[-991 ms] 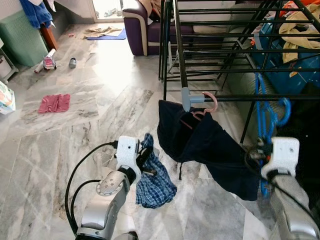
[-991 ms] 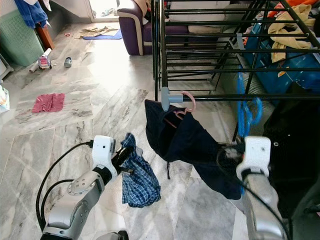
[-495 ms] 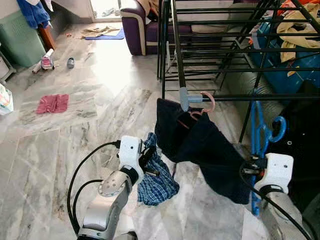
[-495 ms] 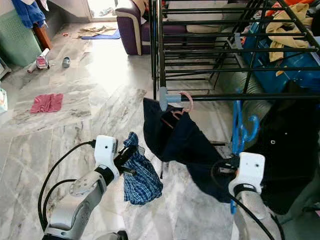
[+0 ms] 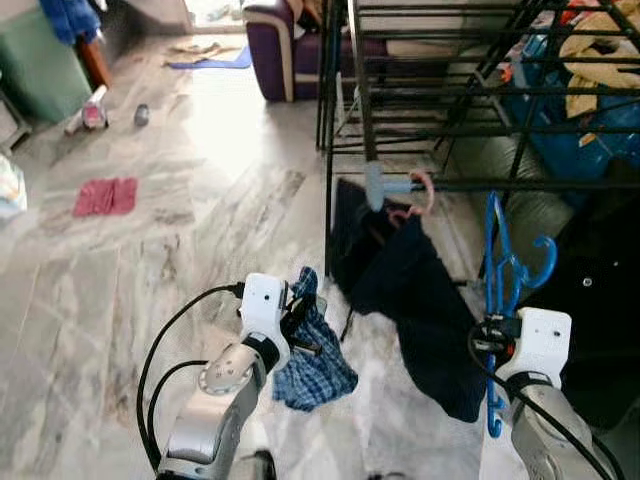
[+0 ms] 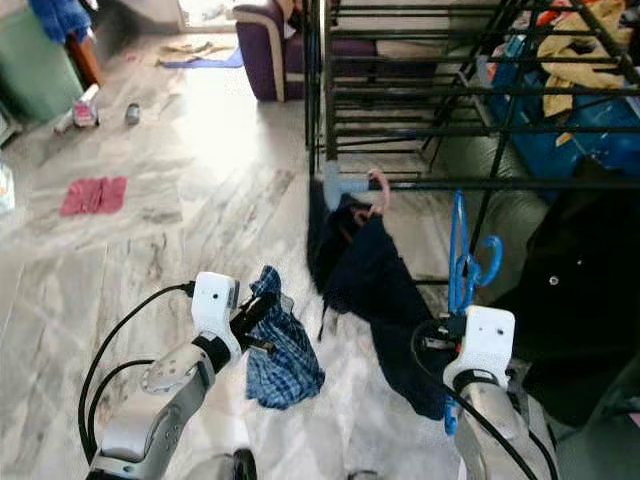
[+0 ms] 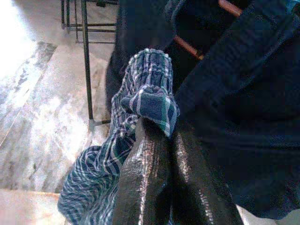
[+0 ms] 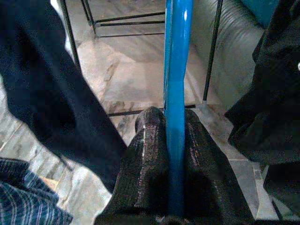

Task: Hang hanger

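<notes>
Blue hanger (image 8: 176, 70) in right end effector (image 8: 171, 129), seemingly below rack (image 5: 480, 184).

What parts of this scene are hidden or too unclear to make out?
- Blue hanger: its lower part is behind the right gripper's housing in the eye views.
- Pink hanger: its arms are buried in the dark garment.
- Small items on the far floor: too small and blurred.

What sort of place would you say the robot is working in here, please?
Most likely a lived-in home's living area: a black drying rack, a purple sofa and a marble-tiled floor strewn with clothes.
</notes>
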Robot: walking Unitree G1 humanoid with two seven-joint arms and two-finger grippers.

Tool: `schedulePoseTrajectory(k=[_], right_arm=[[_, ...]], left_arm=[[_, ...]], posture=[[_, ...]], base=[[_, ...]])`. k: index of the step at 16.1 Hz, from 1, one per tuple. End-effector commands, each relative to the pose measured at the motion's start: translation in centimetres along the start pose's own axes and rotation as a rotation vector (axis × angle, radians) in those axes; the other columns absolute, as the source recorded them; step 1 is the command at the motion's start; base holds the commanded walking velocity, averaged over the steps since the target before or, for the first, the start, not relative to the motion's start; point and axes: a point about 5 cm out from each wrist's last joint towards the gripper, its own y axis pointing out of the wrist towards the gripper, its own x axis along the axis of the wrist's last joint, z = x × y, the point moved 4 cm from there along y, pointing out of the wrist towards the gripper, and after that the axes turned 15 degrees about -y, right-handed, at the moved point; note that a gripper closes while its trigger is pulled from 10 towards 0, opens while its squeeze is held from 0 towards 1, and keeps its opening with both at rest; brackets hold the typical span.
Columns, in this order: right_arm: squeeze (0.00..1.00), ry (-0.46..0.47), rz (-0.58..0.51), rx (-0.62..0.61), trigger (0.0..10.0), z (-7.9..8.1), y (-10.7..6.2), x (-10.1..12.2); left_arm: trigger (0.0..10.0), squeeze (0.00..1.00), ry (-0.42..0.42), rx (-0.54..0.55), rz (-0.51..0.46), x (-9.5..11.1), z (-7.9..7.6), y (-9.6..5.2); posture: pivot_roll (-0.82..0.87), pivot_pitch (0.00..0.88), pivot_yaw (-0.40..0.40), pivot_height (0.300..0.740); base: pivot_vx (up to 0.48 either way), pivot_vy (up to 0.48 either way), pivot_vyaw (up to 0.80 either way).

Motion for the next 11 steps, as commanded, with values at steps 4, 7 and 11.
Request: schedulePoseTrajectory(k=[4,7,11], right_arm=[[0.0,-0.011,-0.029,0.027,10.0,0.8,0.1,1.0],[0.0,-0.018,-0.041,0.031,10.0,0.9,0.3,1.4],[0.0,-0.021,-0.04,0.022,10.0,0.6,0.4,1.4]], left_arm=[[10.0,0.0,0.05,-0.032,-0.029,0.8,-0.6,-0.4],[10.0,0.0,0.066,-0.048,-0.027,0.9,-1.0,-0.3],[10.0,0.0,0.077,-0.04,-0.024,1.0,-0.6,-0.4]], posture=[[-0.06,0.091,-0.014,0.74],[-0.06,0.09,-0.016,0.74],[-0.05,0.091,-0.013,0.74]], base=[[-0.292,0.0,0.0],[-0.305,0.0,0.0],[-0.315,0.0,0.0]])
